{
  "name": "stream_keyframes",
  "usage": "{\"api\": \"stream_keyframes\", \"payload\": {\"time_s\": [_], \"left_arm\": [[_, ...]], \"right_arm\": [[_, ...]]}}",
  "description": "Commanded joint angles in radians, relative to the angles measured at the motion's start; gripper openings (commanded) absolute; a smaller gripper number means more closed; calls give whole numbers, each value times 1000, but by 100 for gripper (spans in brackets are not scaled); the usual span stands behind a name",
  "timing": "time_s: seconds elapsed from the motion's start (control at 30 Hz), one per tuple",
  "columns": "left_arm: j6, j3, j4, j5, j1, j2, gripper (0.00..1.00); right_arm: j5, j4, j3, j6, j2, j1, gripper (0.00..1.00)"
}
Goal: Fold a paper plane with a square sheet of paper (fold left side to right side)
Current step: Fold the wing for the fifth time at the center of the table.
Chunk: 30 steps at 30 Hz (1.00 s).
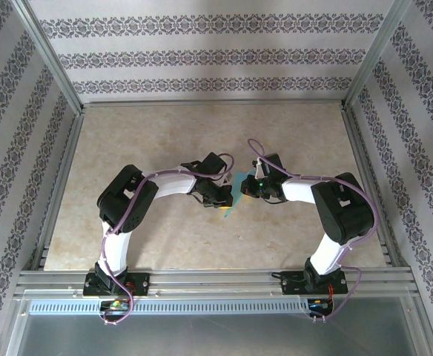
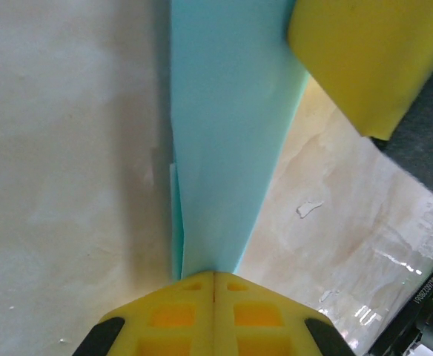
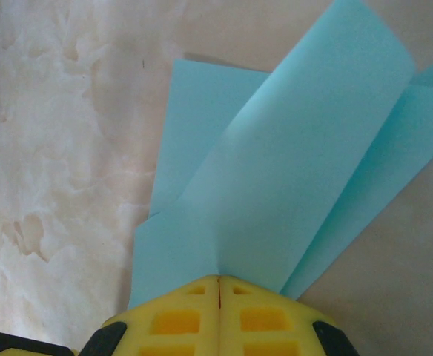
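The square sheet of paper is folded into a slim cyan paper plane (image 1: 236,194), held between the two arms over the middle of the table. My left gripper (image 2: 214,273) is shut, and a narrow folded strip of the paper (image 2: 227,126) runs straight out from its yellow tips. My right gripper (image 3: 219,277) is shut too, with layered cyan flaps (image 3: 291,170) fanning out from a crease at its seam. The right gripper's yellow finger (image 2: 365,59) shows at the top right of the left wrist view. Seen from above, the left gripper (image 1: 227,204) and right gripper (image 1: 246,188) meet at the paper.
The beige marbled tabletop (image 1: 172,141) is ringed by an aluminium frame (image 1: 216,278) and patterned walls. Purple cables loop along both arms. Open table lies behind and to both sides of the grippers.
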Motion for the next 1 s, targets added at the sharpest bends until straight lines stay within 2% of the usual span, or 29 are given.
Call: {"api": "stream_keyframes", "payload": {"time_s": [0.0,0.27,0.53,0.73,0.97], "left_arm": [[28,-13,-32,-24,-9,30,3],[51,-2,-78,-73,-19,48,2],[63,12,-134,-154,-37,62,0],[76,42,-174,-200,-53,81,0],[100,90,-241,-253,-75,108,0]], "right_arm": [[35,-123,-21,-24,45,24,0],[24,-131,-4,-23,16,24,0],[-20,-144,13,-15,-106,-18,0],[-48,-88,-57,13,-163,-26,0],[-58,11,-68,55,-131,13,0]]}}
